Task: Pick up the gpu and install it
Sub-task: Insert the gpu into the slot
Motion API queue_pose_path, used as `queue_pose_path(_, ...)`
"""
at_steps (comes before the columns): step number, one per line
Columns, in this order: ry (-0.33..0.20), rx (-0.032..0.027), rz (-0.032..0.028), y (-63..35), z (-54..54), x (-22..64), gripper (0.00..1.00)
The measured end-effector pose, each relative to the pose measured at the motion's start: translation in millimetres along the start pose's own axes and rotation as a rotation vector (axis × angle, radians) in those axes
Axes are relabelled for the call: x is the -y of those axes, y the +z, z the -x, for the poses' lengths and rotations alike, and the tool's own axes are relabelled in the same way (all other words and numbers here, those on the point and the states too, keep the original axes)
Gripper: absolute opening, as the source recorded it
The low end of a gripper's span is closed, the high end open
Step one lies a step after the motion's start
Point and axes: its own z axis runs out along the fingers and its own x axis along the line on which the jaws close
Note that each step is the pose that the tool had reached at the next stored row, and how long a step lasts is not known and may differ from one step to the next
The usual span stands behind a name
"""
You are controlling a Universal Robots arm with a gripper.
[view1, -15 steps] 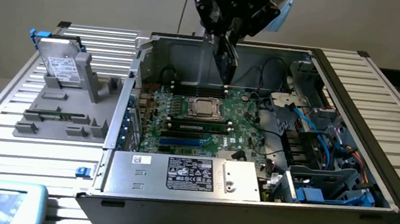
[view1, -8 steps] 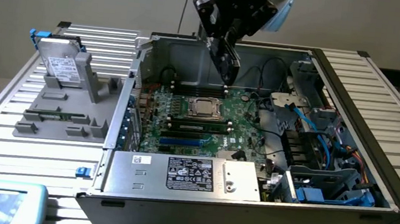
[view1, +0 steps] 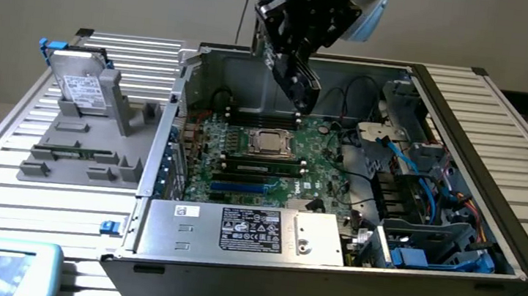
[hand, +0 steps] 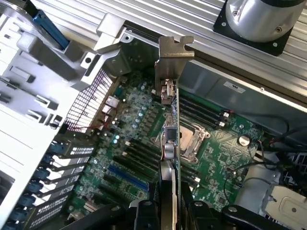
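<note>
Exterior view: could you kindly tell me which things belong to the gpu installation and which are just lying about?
Job: thin green gpu card with grey metal bracket, gripped by the black end effector; green motherboard.
Lying about: silver-grey drive with white label; grey plastic parts holder.

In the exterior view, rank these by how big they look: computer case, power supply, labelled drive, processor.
Largest to smallest:
computer case
power supply
labelled drive
processor
The drive sits farther from the camera than the power supply, so its true size is unsure.
</note>
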Motion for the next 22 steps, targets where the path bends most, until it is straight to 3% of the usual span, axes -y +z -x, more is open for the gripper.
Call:
queue_pose_path(9,-0.162,-0.0191,-0.0128,1.6,0.2,0.3,0.28)
queue_pose_path(13,-0.235,-0.0202,-0.023,2.5,0.2,0.4,0.28)
queue_pose_path(22,-0.4,-0.0156,-0.0509,4.9,0.3,0.9,0.28)
